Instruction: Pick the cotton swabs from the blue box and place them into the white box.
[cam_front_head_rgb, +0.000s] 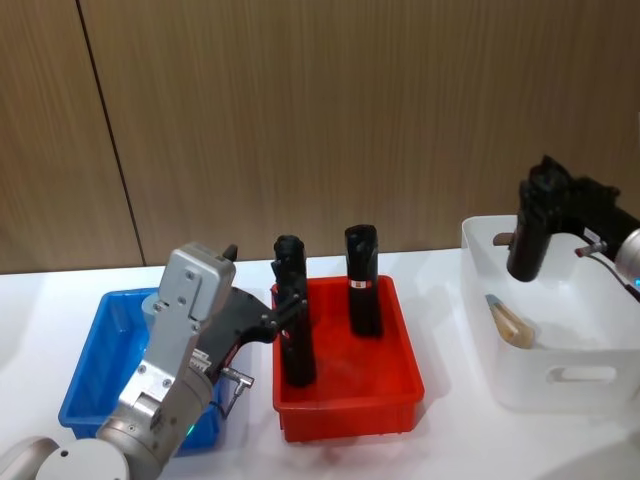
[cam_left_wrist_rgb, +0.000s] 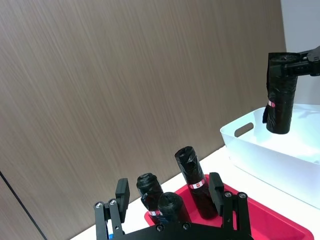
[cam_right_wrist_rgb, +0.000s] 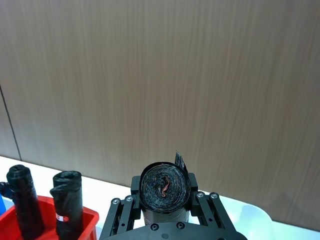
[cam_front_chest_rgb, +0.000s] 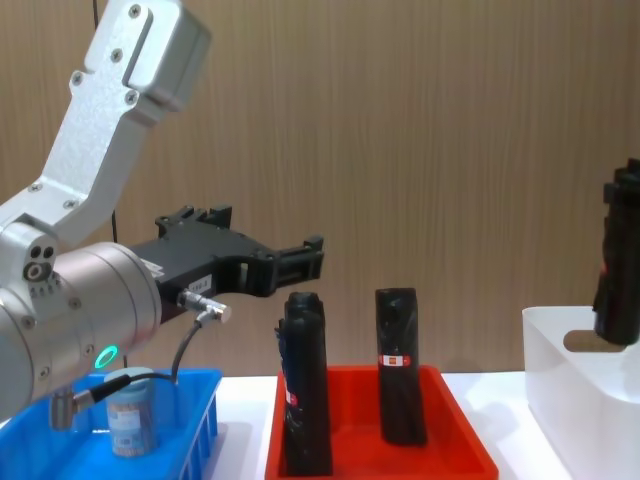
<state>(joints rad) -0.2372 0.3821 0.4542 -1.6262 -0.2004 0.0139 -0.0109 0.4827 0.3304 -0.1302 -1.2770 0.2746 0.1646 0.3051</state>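
Observation:
One jar of cotton swabs (cam_front_chest_rgb: 130, 415) stands in the blue box (cam_front_chest_rgb: 195, 425) at the left, below my left arm. Another jar of cotton swabs (cam_front_head_rgb: 508, 322) lies tilted inside the white box (cam_front_head_rgb: 560, 375) at the right. My left gripper (cam_left_wrist_rgb: 169, 192) is open and holds nothing. It hangs over the gap between the blue box (cam_front_head_rgb: 100, 350) and the red tray, pointing toward the black packs. Above the white box (cam_left_wrist_rgb: 250, 145), my right gripper (cam_front_head_rgb: 540, 200) is shut on a black pack (cam_right_wrist_rgb: 164, 187), holding it upright.
A red tray (cam_front_head_rgb: 345, 405) sits between the two boxes with three upright black packs (cam_front_head_rgb: 295, 325) (cam_front_head_rgb: 363, 280) in it. A wooden wall panel stands close behind the white table.

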